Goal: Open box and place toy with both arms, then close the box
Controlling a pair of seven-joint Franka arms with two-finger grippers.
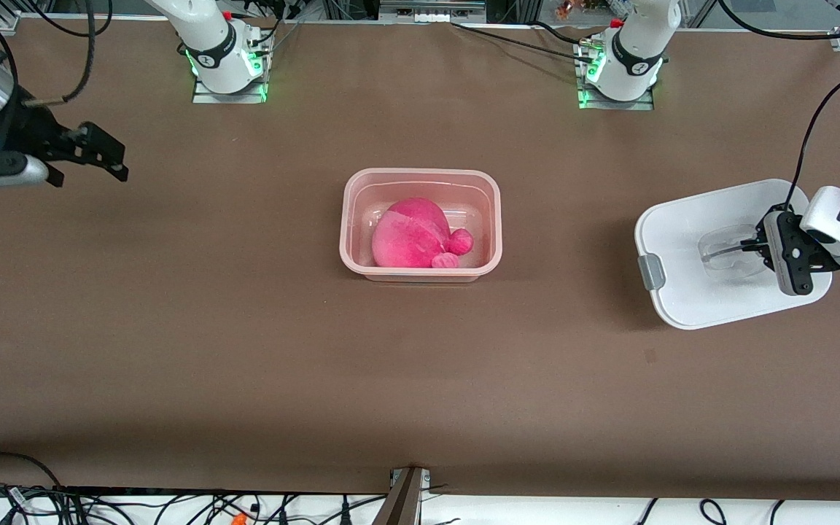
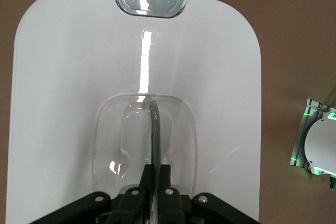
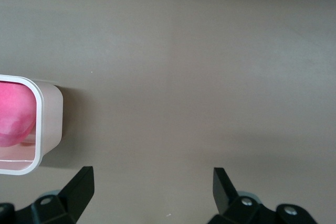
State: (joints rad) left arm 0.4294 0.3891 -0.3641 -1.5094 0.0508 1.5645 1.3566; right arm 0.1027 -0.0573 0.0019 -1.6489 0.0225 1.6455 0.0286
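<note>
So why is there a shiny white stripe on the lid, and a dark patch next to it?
In the left wrist view, the stripe is lamp glare on the glossy lid. In the front view, the dark patch is the lid's shadow on the table, so the lid is held up.

The box (image 1: pixel 421 224) sits open at the middle of the table (image 1: pixel 245 350), with the toy (image 1: pixel 417 235) lying inside it. The lid (image 1: pixel 690 255) is well apart from the box, toward the left arm's end of the table, held by its handle (image 2: pixel 154 129) in the left gripper (image 1: pixel 761 246). The right gripper (image 1: pixel 103 157) hangs over the table's right-arm end, apart from the box.
</note>
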